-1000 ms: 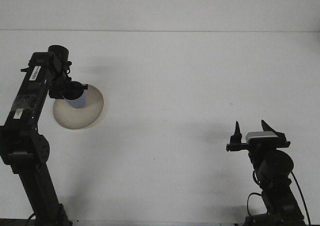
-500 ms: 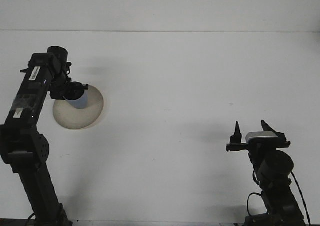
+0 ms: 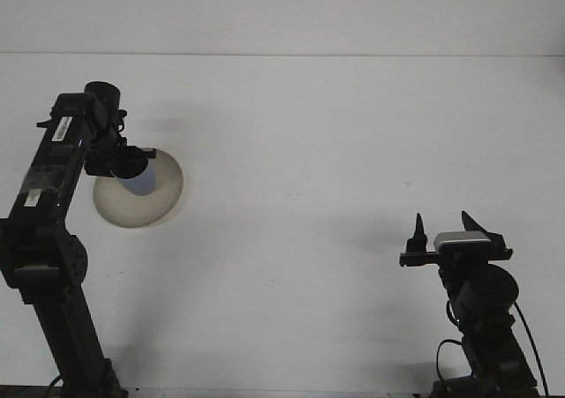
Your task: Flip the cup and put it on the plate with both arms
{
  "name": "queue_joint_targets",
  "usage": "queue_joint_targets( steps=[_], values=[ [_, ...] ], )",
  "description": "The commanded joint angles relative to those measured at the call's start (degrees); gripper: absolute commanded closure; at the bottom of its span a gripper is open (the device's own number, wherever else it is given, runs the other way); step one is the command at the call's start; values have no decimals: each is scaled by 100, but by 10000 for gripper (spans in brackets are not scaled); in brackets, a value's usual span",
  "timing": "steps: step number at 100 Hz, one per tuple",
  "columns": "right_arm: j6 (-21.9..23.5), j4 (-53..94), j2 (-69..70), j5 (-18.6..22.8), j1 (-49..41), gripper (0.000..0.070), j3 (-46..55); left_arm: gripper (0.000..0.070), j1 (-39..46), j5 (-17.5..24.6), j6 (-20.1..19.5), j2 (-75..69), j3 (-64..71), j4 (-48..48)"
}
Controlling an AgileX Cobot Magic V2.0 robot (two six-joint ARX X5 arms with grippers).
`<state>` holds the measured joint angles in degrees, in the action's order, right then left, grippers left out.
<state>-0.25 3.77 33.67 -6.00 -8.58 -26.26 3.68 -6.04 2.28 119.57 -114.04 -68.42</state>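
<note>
A beige round plate lies on the white table at the left. Over its upper part my left gripper holds a small pale blue cup, its fingers closed around the cup's top. The cup hangs tilted just above or on the plate; I cannot tell whether it touches. My right gripper stands at the lower right, far from the plate, open and pointing up with nothing between its fingers.
The left arm rises from the lower left and its gripper covers the plate's upper-left rim. The right arm's base fills the lower right corner. White table surface stretches between the two arms.
The cup in the left gripper has tipped slightly, its lower end now a little lower over the plate. The right arm has not moved.
</note>
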Motion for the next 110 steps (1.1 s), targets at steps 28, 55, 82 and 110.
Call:
queue_joint_targets(
  steps=[28, 55, 82, 110],
  values=[
    [-68, -79, 13, -4, -9, 169, -13, 455, 94, 11, 33, 111, -98, -52],
    [-66, -79, 13, -4, -9, 169, -13, 381, 216, 376, 31, -354, -111, -4],
    [-66, -79, 13, -4, -9, 169, -13, 381, 337, 503, 31, -1300, -111, -96],
    [-66, -81, 13, -4, -9, 169, -13, 395, 343, 833, 68, -2538, -48, 2]
  ],
)
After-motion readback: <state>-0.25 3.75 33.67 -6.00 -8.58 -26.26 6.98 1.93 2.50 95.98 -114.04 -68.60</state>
